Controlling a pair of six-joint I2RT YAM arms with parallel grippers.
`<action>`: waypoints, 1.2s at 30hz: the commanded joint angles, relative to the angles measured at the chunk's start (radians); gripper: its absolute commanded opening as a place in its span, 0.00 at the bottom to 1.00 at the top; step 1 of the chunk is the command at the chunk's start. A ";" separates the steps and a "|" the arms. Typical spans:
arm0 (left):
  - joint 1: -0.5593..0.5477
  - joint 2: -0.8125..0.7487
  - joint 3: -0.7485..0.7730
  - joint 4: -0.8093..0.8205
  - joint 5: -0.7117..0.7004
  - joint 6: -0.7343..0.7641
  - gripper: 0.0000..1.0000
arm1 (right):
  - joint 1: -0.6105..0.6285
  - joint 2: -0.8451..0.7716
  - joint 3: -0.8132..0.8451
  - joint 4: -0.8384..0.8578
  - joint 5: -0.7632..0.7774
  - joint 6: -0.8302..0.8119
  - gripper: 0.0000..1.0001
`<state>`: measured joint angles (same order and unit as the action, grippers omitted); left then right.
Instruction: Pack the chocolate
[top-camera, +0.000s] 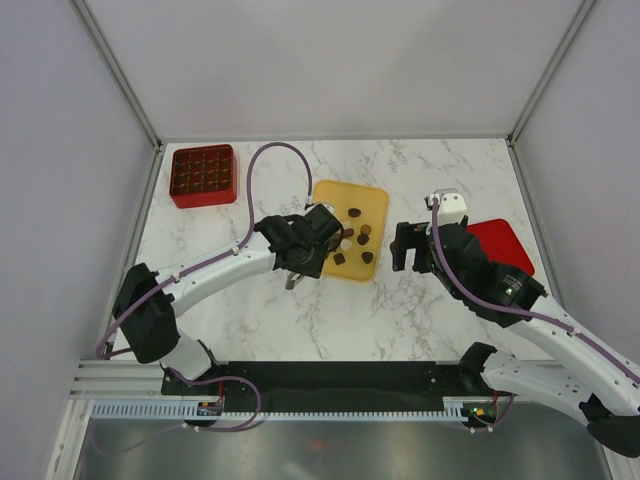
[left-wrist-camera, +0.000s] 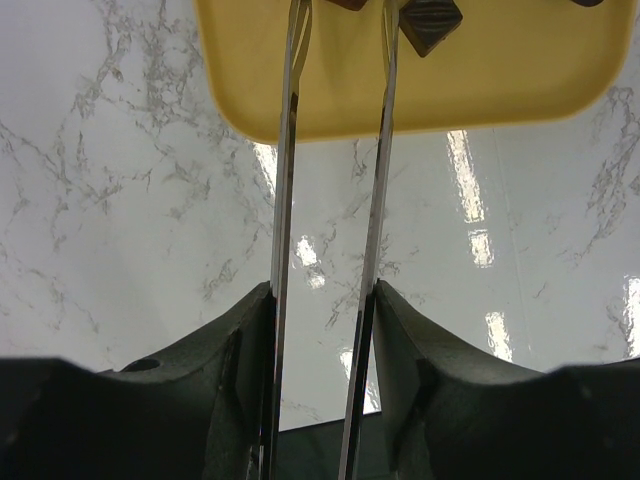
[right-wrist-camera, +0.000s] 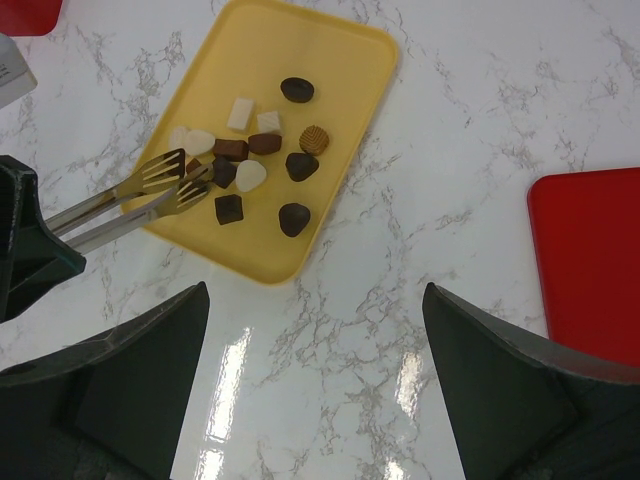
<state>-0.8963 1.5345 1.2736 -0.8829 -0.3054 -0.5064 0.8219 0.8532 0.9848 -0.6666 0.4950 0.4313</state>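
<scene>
Clamping the tongs (right-wrist-camera: 158, 178) in your left gripper (left-wrist-camera: 322, 300) makes sense imo: the chocolate (right-wrist-camera: 265, 160) on the yellow tray (right-wrist-camera: 330, 60) looks too tiny for bare fingers. Tong tips sit slightly apart right beside the pieces. Your right gripper (right-wrist-camera: 315, 330) hangs spread wide and empty, and the red box (top-camera: 202, 176) is well off to the left.

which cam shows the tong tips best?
Right wrist: both slotted tips of the tongs show whole, slightly apart, over the yellow tray next to the chocolate. Left wrist shows only the blades rising from the left claw, tips cut off at the frame edge. Top external: mostly hidden under that claw.
</scene>
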 joint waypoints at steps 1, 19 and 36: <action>-0.004 0.024 0.000 0.036 -0.008 -0.014 0.50 | 0.000 0.003 0.018 0.007 0.014 0.007 0.96; 0.002 0.053 0.027 0.003 0.011 -0.026 0.45 | 0.000 0.003 0.023 0.007 0.025 0.001 0.96; 0.033 0.056 0.278 -0.135 -0.011 0.012 0.31 | 0.002 -0.029 0.026 0.002 -0.004 0.030 0.96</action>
<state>-0.8860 1.5944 1.4105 -0.9932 -0.2890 -0.5213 0.8219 0.8387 0.9848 -0.6674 0.4927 0.4492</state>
